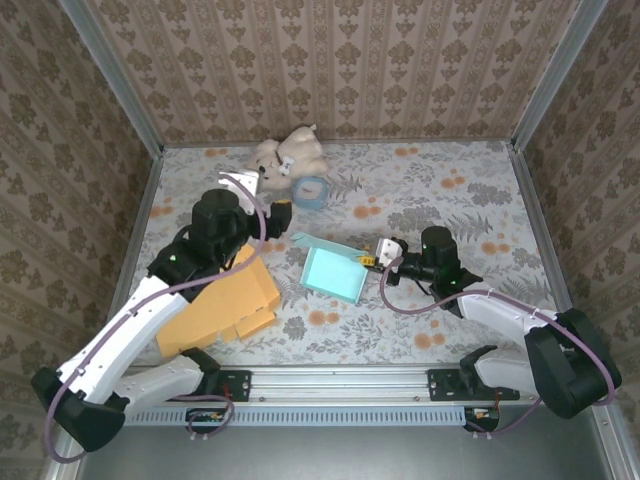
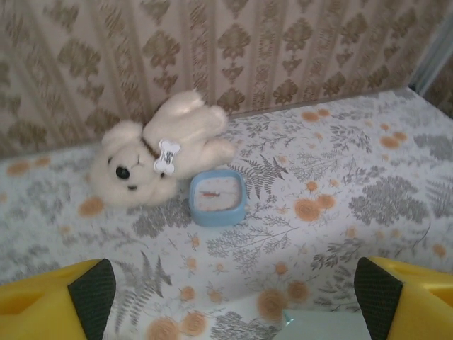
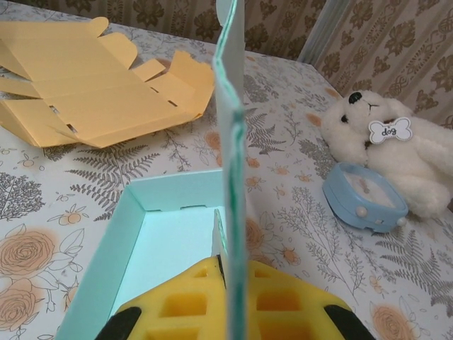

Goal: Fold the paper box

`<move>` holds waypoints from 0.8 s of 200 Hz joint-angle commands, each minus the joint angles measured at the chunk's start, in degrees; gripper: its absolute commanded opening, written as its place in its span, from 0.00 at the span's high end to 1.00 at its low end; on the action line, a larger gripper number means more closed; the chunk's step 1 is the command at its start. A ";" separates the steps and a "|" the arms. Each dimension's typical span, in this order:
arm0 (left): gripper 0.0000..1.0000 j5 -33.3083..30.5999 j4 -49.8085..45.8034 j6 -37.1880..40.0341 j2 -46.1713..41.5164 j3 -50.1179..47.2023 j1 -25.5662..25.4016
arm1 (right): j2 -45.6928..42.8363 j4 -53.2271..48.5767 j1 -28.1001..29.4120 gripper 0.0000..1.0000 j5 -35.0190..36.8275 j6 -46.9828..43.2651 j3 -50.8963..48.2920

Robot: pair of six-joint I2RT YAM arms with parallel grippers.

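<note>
While the right pincer (image 3: 230,283) pinches the upright flap (image 3: 233,106) of the teal paper box (image 1: 330,275), which lies central on the surface (image 1: 450,210) with the orange carton (image 1: 225,300) at its 9 o'clock, and the left pincer (image 2: 233,304) stands spread, a sideways pull may tear the flap or drag the unbraced box.

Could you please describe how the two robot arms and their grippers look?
The left arm and right arm have white links, black joints and a looping mauve cable each. The left gripper and right gripper have yellow fingers with black pads.
</note>
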 commanded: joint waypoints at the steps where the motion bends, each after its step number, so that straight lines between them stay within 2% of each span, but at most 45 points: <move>1: 0.08 5.94 -2.39 -16.68 3.75 1.35 3.09 | 0.82 1.57 0.73 0.92 -0.81 -1.09 0.68; 29: 0.08 11.47 -0.67 -25.11 9.16 0.60 6.49 | 0.85 1.86 1.08 0.92 -1.17 -1.21 0.66; 60: 0.08 18.33 -0.09 -31.29 15.46 1.13 6.78 | 0.84 1.68 1.08 0.92 -1.06 -1.42 0.80; 96: 0.08 17.87 -0.18 -37.20 19.42 -0.14 4.60 | 1.75 2.18 1.15 0.92 -0.91 -1.56 1.03; 160: 0.11 16.69 0.37 -37.68 22.11 -1.81 0.46 | 3.45 2.85 1.25 0.92 0.48 -1.62 0.85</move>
